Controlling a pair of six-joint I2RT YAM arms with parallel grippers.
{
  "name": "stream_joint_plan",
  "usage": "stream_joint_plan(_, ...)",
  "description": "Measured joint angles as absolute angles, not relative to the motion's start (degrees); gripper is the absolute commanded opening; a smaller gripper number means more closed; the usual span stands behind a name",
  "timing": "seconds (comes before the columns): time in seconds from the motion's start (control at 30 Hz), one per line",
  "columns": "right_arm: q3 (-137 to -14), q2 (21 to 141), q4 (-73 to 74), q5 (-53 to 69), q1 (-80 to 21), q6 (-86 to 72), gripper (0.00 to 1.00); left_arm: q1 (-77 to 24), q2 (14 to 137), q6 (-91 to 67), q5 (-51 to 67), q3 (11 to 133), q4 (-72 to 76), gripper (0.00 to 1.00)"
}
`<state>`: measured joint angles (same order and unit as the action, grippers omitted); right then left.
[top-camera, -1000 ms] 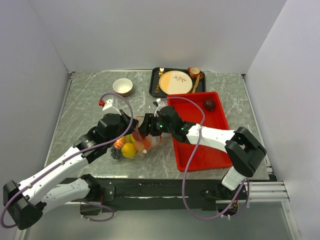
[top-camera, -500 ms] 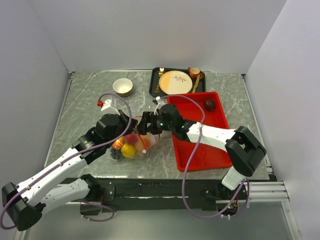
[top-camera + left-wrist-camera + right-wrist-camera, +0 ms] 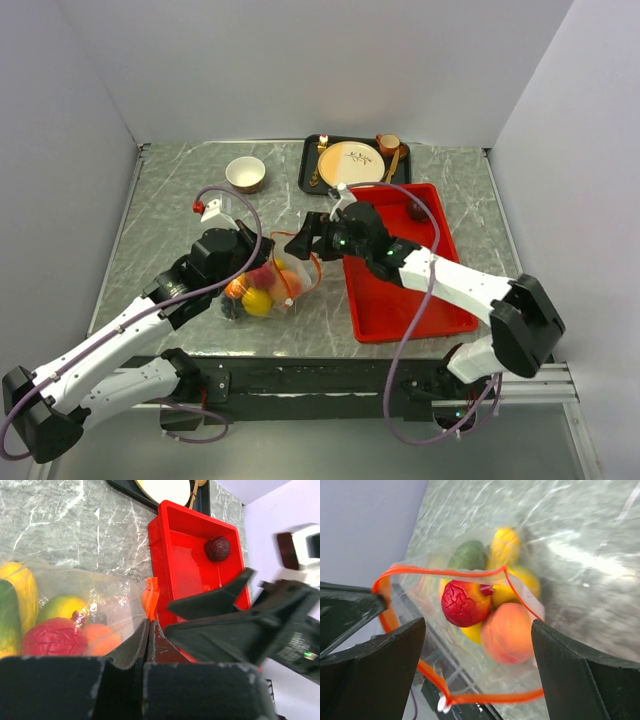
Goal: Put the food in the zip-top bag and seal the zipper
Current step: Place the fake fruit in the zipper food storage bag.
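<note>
Zip-top bag (image 3: 262, 295), mouth pinched in shut left claw (image 3: 148, 626), lies just before gaping, empty right claw (image 3: 477, 625).

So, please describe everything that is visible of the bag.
The bag is clear crinkly plastic, lying on the table beside the red tray. Its mouth, edged by an orange-red strip with a white slider at one end, stands open. Inside are fruits: a red pomegranate, a peach, yellow and green pieces. The left gripper is shut on its edge; the open right gripper hovers above.
</note>
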<state>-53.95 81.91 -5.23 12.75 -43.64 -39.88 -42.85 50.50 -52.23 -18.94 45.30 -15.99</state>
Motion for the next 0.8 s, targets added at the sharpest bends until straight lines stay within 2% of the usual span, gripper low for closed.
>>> stream_joint_plan(0.13, -53.95, 77.54, -1.08, 10.57, -42.0, -38.54, 0.94, -42.85, 50.57, -52.21, -18.96, 45.3, -15.99, 0.01)
stream_joint_plan(0.5, -51.03, 68.86, 7.51, 8.51, -28.27, -35.05, 0.98, -42.85, 50.87, -51.94, -18.87, 45.3, -15.97, 0.01)
stream_joint_plan(0.63, -53.1, 69.84, 12.6, 5.52, -24.56, -33.93, 0.98, -42.85, 50.89, -51.92, -18.44, 45.3, -15.92, 0.01)
stream_joint_plan(0.8, -60.16, 76.58, 19.03, 5.56, -18.04, -31.9, 0.96, -42.85, 51.37, -51.92, -18.2, 45.3, -15.75, 0.01)
